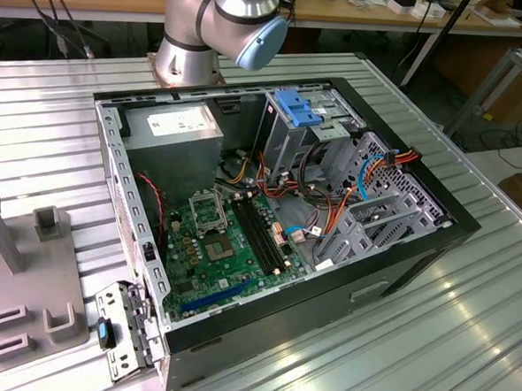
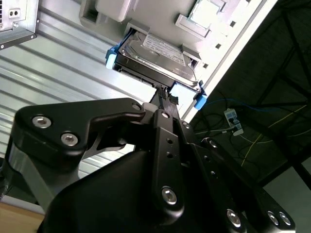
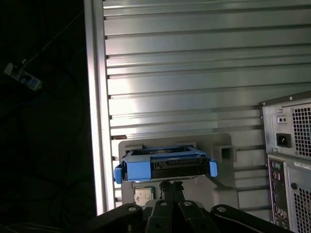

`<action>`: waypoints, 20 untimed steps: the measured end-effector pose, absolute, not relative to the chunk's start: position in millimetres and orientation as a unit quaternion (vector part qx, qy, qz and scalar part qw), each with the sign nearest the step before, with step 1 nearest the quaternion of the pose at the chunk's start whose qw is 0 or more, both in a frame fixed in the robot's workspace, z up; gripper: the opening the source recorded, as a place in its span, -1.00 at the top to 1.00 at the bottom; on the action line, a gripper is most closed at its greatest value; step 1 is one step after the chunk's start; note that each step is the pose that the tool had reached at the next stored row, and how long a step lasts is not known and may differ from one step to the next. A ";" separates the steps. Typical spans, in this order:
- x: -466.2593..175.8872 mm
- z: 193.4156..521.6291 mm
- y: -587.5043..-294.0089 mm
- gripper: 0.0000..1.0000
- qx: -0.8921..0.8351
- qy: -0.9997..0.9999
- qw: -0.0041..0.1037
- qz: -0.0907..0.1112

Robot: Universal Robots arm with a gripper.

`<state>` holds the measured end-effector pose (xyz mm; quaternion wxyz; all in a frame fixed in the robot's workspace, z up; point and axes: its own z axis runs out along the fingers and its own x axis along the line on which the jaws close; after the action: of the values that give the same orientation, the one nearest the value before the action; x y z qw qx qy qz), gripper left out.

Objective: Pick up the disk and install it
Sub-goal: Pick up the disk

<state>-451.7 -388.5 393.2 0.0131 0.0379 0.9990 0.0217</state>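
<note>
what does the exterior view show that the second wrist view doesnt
Exterior view: the green motherboard, and the blue plastic bracket atop the upright grey drive cage. Second wrist view: the dark rectangular disk in its blue carrier, seated in a grey plastic fixture, with the black gripper well above it. Both: the ribbed aluminium table and that fixture.

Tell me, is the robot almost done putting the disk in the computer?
Not yet. Nothing looks installed: the disk sits in its grey holder, outside the open computer case. The end effector is well above the disk. Lifting and installing remain.
</note>
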 end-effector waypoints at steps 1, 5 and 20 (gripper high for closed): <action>-451.7 393.2 -388.5 0.79 0.038 0.999 0.013 0.022; -451.8 393.2 -388.5 0.79 0.038 0.999 0.013 0.022; -451.8 393.2 -388.6 0.79 -0.016 1.000 0.012 0.022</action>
<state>-451.8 -388.6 393.2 0.0119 -0.0157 0.9996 0.0224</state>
